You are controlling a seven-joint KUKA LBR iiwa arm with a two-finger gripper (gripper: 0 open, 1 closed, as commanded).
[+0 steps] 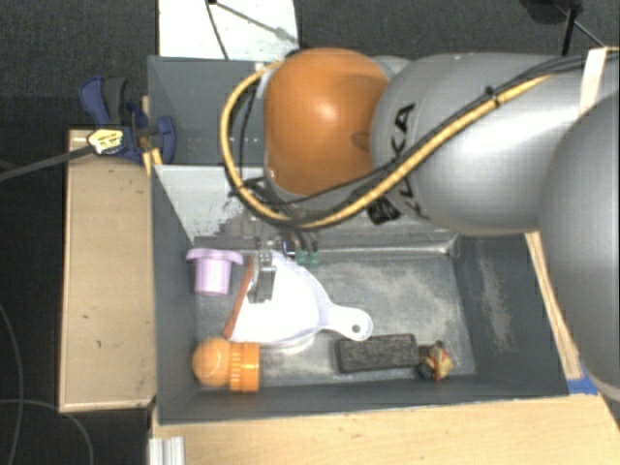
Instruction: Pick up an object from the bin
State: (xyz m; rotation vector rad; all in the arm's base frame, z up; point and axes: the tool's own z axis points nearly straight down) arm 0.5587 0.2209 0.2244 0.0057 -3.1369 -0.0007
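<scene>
My gripper reaches down from under the arm's wrist at the bin's left centre. It stands right over the left part of a white funnel-shaped scoop, whose short handle points to the right. A thin orange-red stick leans along the scoop's left side, close beside the gripper. To the left of the gripper a small lilac cup stands upright. An orange ball-and-cylinder toy lies by the front wall, below the scoop.
A black rectangular block lies near the front wall to the right of the scoop. A small multicoloured thing sits just beyond it. The arm's large body covers most of the bin's back.
</scene>
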